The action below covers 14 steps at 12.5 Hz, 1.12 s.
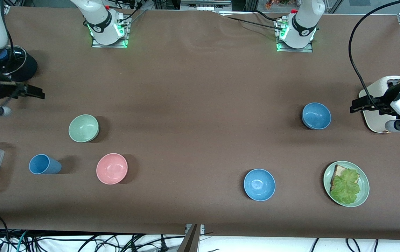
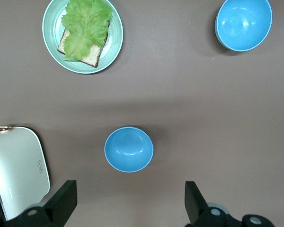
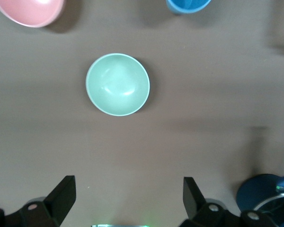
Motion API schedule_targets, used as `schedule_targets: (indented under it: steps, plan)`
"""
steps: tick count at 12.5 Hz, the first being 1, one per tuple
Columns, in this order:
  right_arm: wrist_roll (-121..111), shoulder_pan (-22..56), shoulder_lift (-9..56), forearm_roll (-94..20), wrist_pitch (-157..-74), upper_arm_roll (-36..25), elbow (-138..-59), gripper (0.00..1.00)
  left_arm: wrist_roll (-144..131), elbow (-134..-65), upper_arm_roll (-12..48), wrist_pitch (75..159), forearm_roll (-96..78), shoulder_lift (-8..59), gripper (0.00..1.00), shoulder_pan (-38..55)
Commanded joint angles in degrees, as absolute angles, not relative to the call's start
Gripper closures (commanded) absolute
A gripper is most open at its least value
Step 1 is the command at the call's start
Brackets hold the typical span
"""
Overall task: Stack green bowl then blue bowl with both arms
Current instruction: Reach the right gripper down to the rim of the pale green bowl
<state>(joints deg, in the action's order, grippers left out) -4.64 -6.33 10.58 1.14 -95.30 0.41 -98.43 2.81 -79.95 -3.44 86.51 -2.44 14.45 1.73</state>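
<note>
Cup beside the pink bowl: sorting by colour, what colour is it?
Blue; the cup shows best in the front view.

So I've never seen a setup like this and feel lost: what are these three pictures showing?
Two white robot arms stand at a brown table. One picture looks down from above; the other two come from cameras on each wrist. The left gripper hangs open over a white appliance, empty, near a blue bowl. The right gripper is open and empty too, near the green bowl. Also there: a pink bowl, a blue cup, a second blue bowl and a plate with bread and lettuce.
</note>
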Motion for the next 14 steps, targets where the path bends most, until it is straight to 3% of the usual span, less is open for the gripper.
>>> schedule_targets:
  steps: [1, 4, 7, 9, 11, 14]
  plan:
    - [-1.3, -7.4, 17.4, 0.1, -105.8, 0.6, -102.1, 0.00, 2.8, -78.9, -3.4, 86.0, -1.8, 14.7, 0.00, 1.8]
    - [-1.4, -8.0, 19.2, -2.6, -125.1, 0.7, -114.0, 0.00, 2.8, -78.9, -3.3, 86.0, -1.8, 14.7, 0.00, 1.8]
    - [-1.8, -9.7, 24.0, -2.7, -135.1, 0.7, -118.3, 0.02, 2.8, -78.9, -3.4, 86.0, -1.8, 14.7, 0.00, 1.8]
    - [-1.1, -9.5, 24.5, -2.8, -135.6, 0.7, -118.2, 0.58, 2.8, -78.9, -3.4, 86.0, -1.8, 14.7, 0.00, 1.8]
    - [-1.1, -9.7, 25.1, -2.8, -135.6, 0.7, -118.0, 0.98, 2.8, -78.9, -3.3, 86.0, -1.8, 14.7, 0.00, 1.8]
    - [-1.4, -9.3, 25.4, -2.8, -134.8, 1.1, -116.9, 1.00, 2.8, -78.9, -3.3, 86.0, -1.8, 14.7, 0.00, 1.8]
